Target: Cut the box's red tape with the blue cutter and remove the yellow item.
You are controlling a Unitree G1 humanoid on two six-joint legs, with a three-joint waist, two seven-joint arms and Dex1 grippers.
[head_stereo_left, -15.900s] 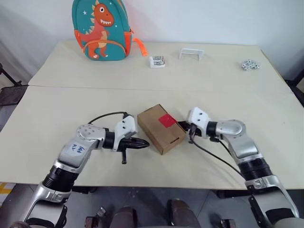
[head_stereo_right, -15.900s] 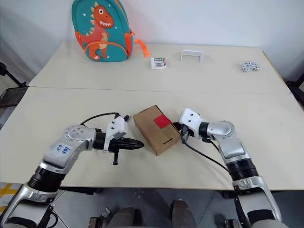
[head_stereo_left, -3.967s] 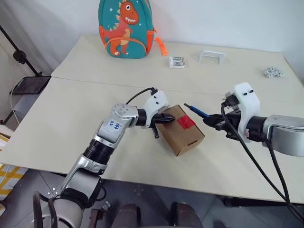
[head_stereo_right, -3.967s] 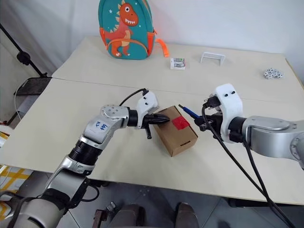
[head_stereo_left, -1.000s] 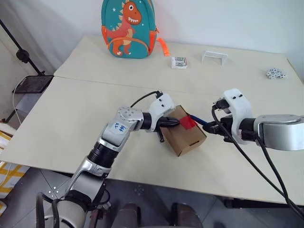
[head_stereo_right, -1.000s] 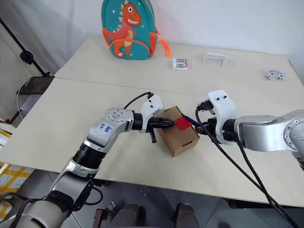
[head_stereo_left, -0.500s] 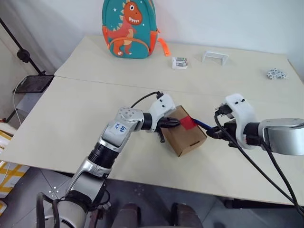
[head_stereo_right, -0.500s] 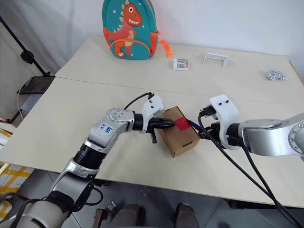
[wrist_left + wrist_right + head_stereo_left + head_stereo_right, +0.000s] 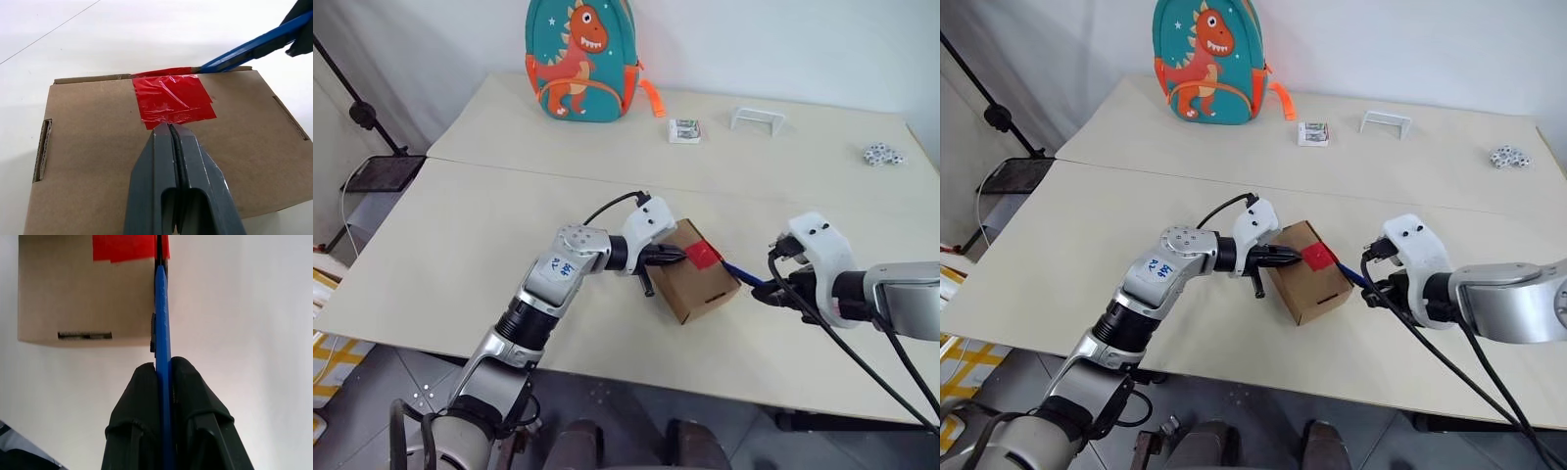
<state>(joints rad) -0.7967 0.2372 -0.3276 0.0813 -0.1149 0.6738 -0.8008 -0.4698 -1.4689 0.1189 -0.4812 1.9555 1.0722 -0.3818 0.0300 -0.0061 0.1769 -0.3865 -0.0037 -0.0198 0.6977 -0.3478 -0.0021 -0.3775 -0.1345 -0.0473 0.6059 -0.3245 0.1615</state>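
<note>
Red glossy tape [image 9: 173, 99], wrinkled, sits on the plain brown cardboard box [image 9: 697, 284] at mid-table; the right gripper [image 9: 164, 377] pinches the slim blue cutter [image 9: 162, 323] with its tip at the tape's edge, the left gripper [image 9: 171, 131], fingers pressed together, steadies the lid, and the blade should, in my judgement, follow the flap seam shallowly.

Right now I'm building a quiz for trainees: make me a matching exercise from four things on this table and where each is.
Things:
1. blue cutter
2. red tape
3. left gripper
4. dinosaur backpack

Places:
A. far edge of table
B. shut, pressing on the box
C. clamped in right gripper
D. over the box's top edge

Pairs: 1-C, 2-D, 3-B, 4-A
</note>
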